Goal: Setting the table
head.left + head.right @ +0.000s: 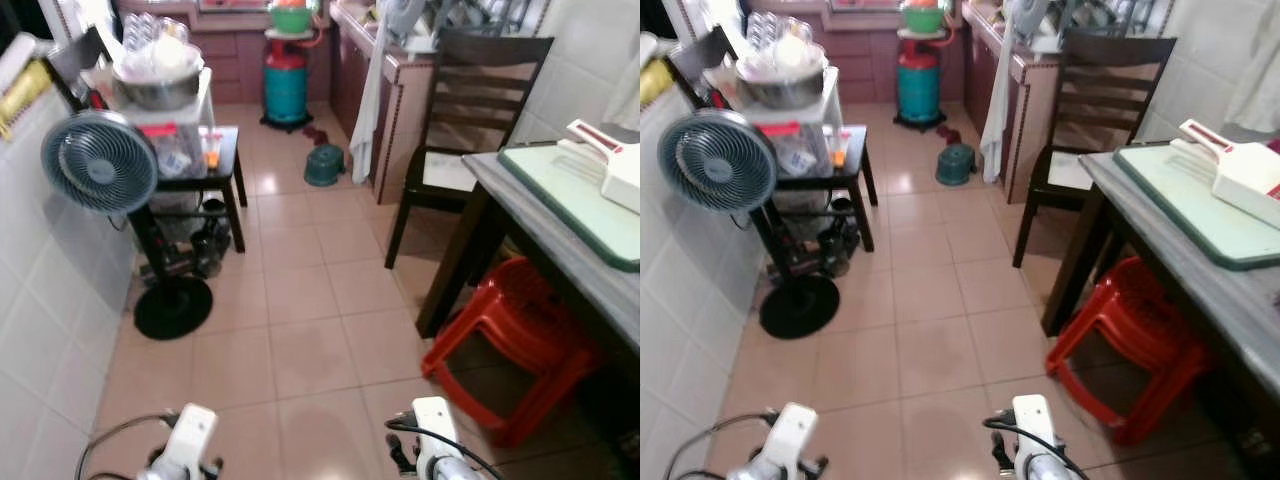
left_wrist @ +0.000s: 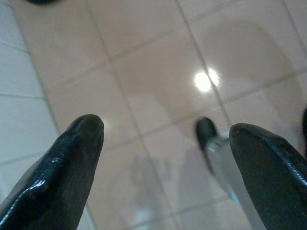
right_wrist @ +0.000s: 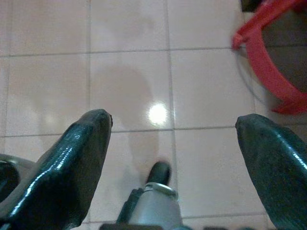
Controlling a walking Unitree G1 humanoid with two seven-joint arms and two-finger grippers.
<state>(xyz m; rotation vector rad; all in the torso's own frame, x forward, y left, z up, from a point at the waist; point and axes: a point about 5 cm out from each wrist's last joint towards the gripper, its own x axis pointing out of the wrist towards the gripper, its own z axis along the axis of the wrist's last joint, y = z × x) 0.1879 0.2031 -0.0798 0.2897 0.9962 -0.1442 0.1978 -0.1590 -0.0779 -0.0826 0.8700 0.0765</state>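
Grey bench (image 1: pixel 560 240) at right frame carries a green board (image 1: pixel 570 200); left end effector (image 2: pixel 165 143) and right end effector (image 3: pixel 172 139) released, empty, hanging over floor tiles, presumably mid-approach.

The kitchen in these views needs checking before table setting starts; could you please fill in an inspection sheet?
Surface: grey table on the right, carrying a green board with a white box on it.
Job's things: no dishes seen on the table.
Clutter: red stool under the table; fan; crowded side table.
Grippers: left gripper and right gripper open, empty, over floor tiles.
Cables: black cables at both wrists.
Surroundings: dark chair, gas cylinder.
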